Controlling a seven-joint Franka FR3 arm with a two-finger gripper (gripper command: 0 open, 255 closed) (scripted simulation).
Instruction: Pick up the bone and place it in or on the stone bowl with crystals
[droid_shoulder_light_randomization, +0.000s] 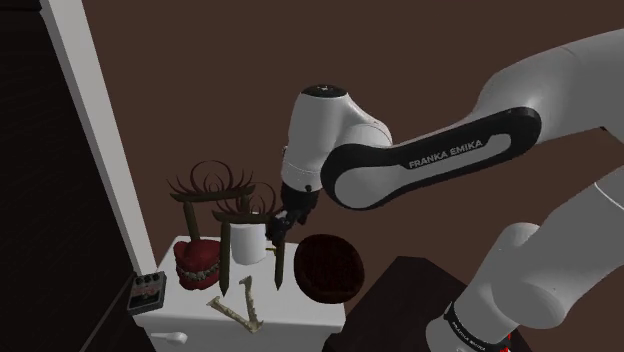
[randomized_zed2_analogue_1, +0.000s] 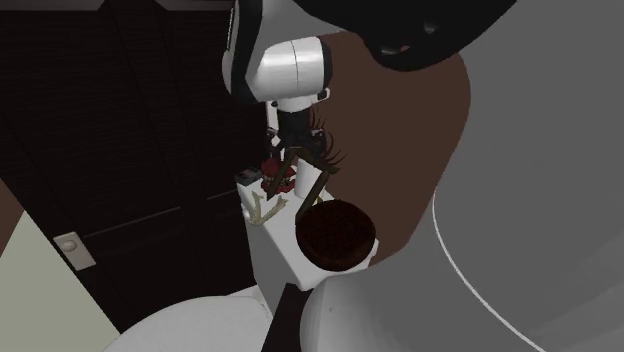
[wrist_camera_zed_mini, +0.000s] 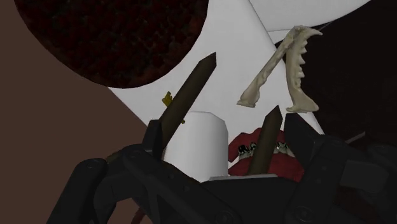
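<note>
The bone (droid_shoulder_light_randomization: 237, 308) lies flat on the white bench (droid_shoulder_light_randomization: 292, 308), close to the front edge in the shoulder view. It looks like a pale jaw with small teeth, bent into a V. The dark round bowl (droid_shoulder_light_randomization: 328, 268) sits on the same bench, to the shoulder view's right of the bone, with a gap between them.

The gripper (droid_shoulder_light_randomization: 282, 228) hangs above the bench and holds nothing. In the wrist view its two fingers (wrist_camera_zed_mini: 154, 135) are spread wide. A white cup (wrist_camera_zed_mini: 198, 143) and two brown pointed sticks (wrist_camera_zed_mini: 191, 95) stand under it, next to some red toy teeth (wrist_camera_zed_mini: 242, 153). The bone is off to one side, past the tips.

I think the job now is to get to the bone. To do it well, the gripper should first slide over until the bone sits in the middle between the fingers. It should be high up while it slides, so it does not knock the sticks or the cup. Then it should turn so the fingers go across one thin arm of the V, not along it. It should go down slowly, then squeeze softly. The bone is thin, so a bad squeeze could make it slip or tip
</note>
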